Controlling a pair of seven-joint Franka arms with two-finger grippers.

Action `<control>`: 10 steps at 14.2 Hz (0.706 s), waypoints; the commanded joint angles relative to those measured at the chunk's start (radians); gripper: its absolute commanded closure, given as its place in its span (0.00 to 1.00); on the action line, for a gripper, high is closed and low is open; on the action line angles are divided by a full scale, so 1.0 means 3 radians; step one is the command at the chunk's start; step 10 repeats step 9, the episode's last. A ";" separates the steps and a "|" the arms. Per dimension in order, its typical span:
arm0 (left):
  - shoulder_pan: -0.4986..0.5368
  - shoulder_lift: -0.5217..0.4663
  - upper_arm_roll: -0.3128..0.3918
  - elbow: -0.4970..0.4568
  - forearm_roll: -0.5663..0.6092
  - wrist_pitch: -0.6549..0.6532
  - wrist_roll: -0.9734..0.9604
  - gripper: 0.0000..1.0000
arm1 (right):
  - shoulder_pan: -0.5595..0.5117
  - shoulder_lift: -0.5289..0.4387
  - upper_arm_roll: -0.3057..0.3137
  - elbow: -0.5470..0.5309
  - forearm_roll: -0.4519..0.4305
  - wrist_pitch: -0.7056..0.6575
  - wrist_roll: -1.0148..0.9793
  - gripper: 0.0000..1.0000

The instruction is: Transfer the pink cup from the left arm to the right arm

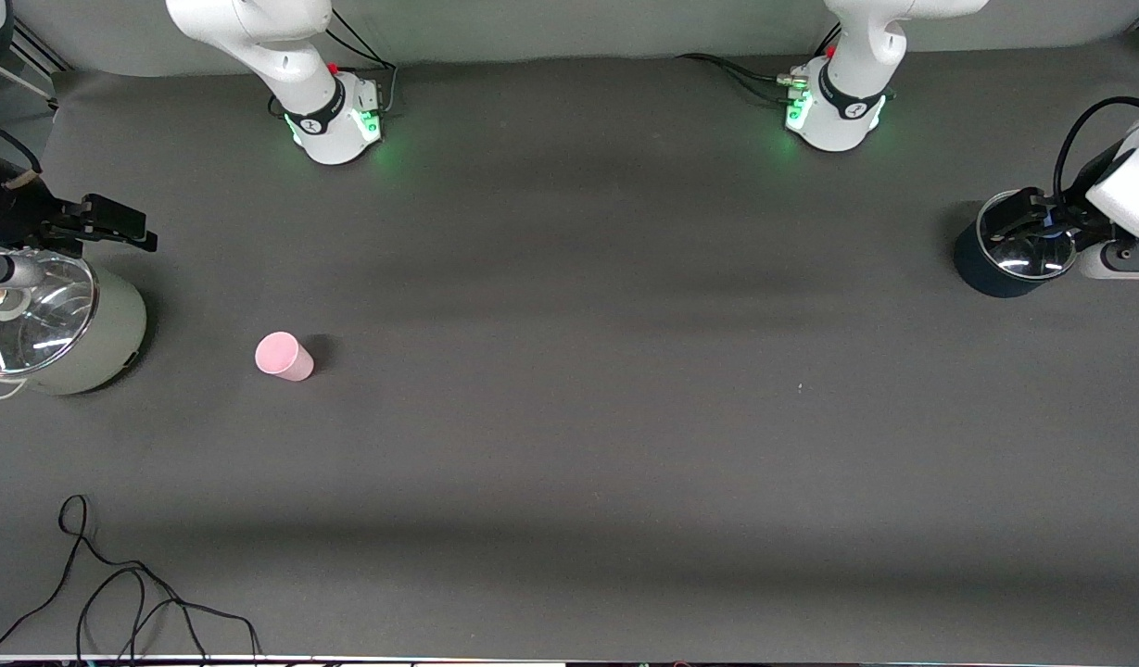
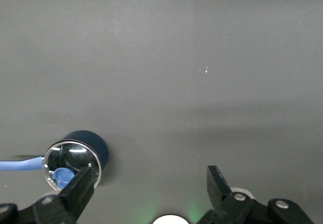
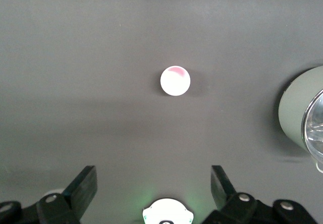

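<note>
Pink cup (image 1: 284, 357) stands alone on table (image 1: 569, 445), near grey pot (image 1: 64, 324). Your left claw (image 2: 150, 186) wide, over blue pot (image 1: 1005, 255). Your right claw (image 3: 154, 186) wide, holding nothing

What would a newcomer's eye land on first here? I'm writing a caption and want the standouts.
The pink cup stands out, alone on the dark table toward the right arm's end, beside a pale green pot with a glass lid. A dark blue pot sits at the left arm's end. The right gripper hangs open over the table just above the green pot, and the left gripper hangs open over the blue pot; neither touches the cup.
</note>
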 commanded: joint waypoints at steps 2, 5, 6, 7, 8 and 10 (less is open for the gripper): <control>-0.0059 -0.0009 0.0024 0.0029 0.0074 0.0008 0.0048 0.01 | -0.0053 -0.0015 0.0045 0.0105 -0.0032 0.0022 0.0074 0.00; -0.0059 -0.0009 0.0024 0.0019 0.0038 0.0059 0.0109 0.01 | -0.0037 -0.0015 0.0050 0.0111 -0.0032 0.0032 0.0079 0.00; -0.0059 -0.0009 0.0024 0.0019 0.0022 0.0069 0.0104 0.00 | -0.0037 -0.0020 0.0051 0.0106 -0.0032 0.0032 0.0079 0.00; -0.0054 -0.0009 0.0024 0.0014 0.0002 0.0080 0.0104 0.00 | -0.0037 -0.0020 0.0051 0.0106 -0.0027 0.0032 0.0074 0.00; -0.0053 -0.0009 0.0024 0.0014 -0.0018 0.0085 0.0099 0.00 | -0.0037 -0.0015 0.0051 0.0106 -0.0027 0.0032 0.0074 0.00; -0.0053 -0.0009 0.0029 0.0014 -0.0024 0.0080 0.0094 0.00 | -0.0037 -0.0020 0.0051 0.0106 -0.0027 0.0032 0.0059 0.00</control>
